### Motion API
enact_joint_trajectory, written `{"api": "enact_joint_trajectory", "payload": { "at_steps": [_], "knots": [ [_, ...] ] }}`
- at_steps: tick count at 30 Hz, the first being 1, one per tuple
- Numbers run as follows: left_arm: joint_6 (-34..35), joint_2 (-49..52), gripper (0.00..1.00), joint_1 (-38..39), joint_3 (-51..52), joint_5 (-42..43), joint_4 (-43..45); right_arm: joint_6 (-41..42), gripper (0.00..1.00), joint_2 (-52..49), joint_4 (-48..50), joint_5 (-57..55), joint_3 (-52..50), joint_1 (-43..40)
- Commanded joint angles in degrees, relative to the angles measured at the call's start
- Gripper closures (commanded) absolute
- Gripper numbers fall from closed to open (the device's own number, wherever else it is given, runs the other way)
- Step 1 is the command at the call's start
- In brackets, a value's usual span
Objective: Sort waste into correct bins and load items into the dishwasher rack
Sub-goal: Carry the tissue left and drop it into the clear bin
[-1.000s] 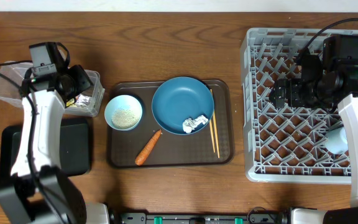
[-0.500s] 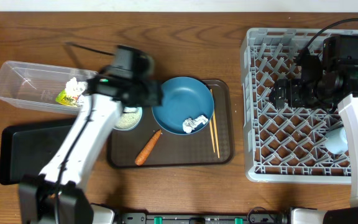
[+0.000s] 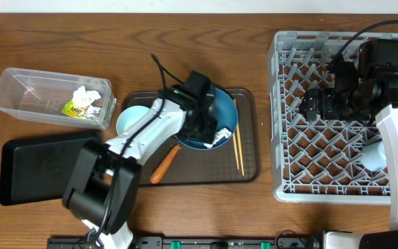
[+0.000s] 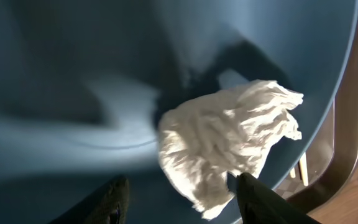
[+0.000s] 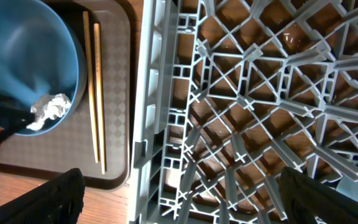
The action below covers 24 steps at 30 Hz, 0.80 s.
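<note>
**LEFT ARM MOVED FROM TUB TO PLATE; TISSUE NOT YET GRIPPED**

The left gripper [image 4: 182, 186] is found with its jaws spread, lowered over the dark blue plate [image 3: 225, 111]. A crumpled white tissue [image 4: 229, 137] lies on the plate between and just ahead of the fingertips. No pinch is seen, and contact cannot be confirmed.

One second earlier this arm was placed over the clear tub [image 3: 19, 86], well to the left of the plate. It is now extended across to the plate. The tub is seen to hold a tissue piece and the green-yellow wrapper [image 3: 74, 107]. One deposit is therefore judged complete and the next piece of waste is being addressed.

Still lying beside the plate are the carrot [image 3: 164, 164], below its left edge, and the chopsticks [image 3: 238, 145], along its right edge.

The right gripper [image 5: 185, 193] is unchanged: jaws wide apart, empty, held over the dishwasher rack [image 3: 323, 149], well right of the plate.

Print is visible on the wrapper but no wording can be read. No other label is noted.
</note>
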<state>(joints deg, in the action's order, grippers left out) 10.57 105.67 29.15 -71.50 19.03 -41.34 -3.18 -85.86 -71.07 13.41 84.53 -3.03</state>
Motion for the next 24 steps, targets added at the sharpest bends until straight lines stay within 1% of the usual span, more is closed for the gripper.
{"api": "enact_joint_trajectory", "payload": {
  "at_steps": [1, 4, 5, 6, 7, 8, 9, 10, 12, 15, 19, 24],
  "knots": [
    [-0.46, 1.25, 0.42, 1.03, 0.28, 1.55, 0.26, -0.79, 0.01, -0.2, -0.09, -0.13, -0.02, 0.42],
    [-0.46, 1.77, 0.42, 1.79, 0.31, 1.51, 0.37, -0.76, 0.01, -0.2, -0.07, -0.13, -0.02, 0.42],
    [-0.48, 1.81, 0.44, 1.97, 0.31, 1.49, 0.46, -0.76, 0.01, -0.2, -0.07, -0.13, -0.02, 0.42],
    [-0.48, 1.81, 0.5, 2.08, 0.31, 1.27, 0.48, -0.76, 0.01, -0.2, -0.07, -0.13, -0.02, 0.42],
    [-0.48, 1.81, 0.58, 2.12, 0.31, 0.9, 0.52, -0.76, 0.01, -0.2, -0.09, -0.13, -0.02, 0.44],
    [-0.48, 1.81, 0.62, 2.12, 0.31, 0.87, 0.57, -0.76, 0.01, -0.2, -0.09, -0.13, -0.02, 0.44],
    [-0.48, 1.81, 0.71, 2.12, 0.31, 0.87, 0.76, -0.76, 0.01, -0.2, -0.09, -0.13, -0.02, 0.44],
    [-0.48, 1.81, 0.77, 2.12, 0.31, 0.85, 0.92, -0.76, 0.01, -0.2, -0.09, -0.11, -0.02, 0.44],
    [-0.46, 1.81, 0.86, 2.12, 0.31, 0.85, 1.38, -0.76, 0.01, -0.2, -0.09, -0.13, -0.02, 0.44],
    [-0.48, 1.79, 0.94, 1.95, 0.24, 0.81, 1.9, -0.76, 0.01, -0.2, -0.09, -0.13, -0.02, 0.42],
    [-0.46, 0.2, 0.94, -0.2, -0.87, 0.85, 0.46, -0.76, 0.01, -0.2, -0.11, -0.13, -0.02, 0.42],
    [-0.5, -5.92, 0.94, -6.38, -3.3, 0.83, -3.08, -0.79, 0.01, -0.2, -0.07, -0.13, -0.02, 0.42]
  ]
}}
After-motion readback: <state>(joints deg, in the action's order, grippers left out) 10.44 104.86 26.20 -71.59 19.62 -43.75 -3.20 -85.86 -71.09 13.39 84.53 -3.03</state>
